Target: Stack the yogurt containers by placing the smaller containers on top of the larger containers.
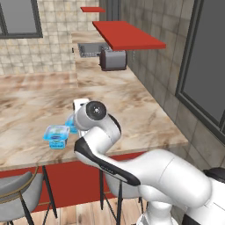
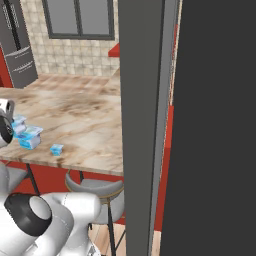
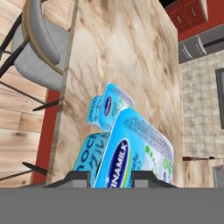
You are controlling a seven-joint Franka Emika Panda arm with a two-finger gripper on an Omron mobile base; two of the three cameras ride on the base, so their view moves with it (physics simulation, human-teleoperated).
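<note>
Three tubs are sitting on the marble counter (image 1: 132, 110) near its front edge. The widest tub (image 3: 135, 148) is lying between the jaws, which are pinching its sides. The mid tub (image 3: 109, 105) is sitting upright just beyond it. The tiny cup (image 2: 56, 149) is standing apart, upright.

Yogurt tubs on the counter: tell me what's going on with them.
The robot arm's claw is set with its tips on either side of one light-blue yogurt tub near the front edge of the marble counter; whether it grips the tub is unclear. A second tub stands on its own just beside it, and a tiny cup sits apart on the counter. Nothing is stacked yet.
</note>
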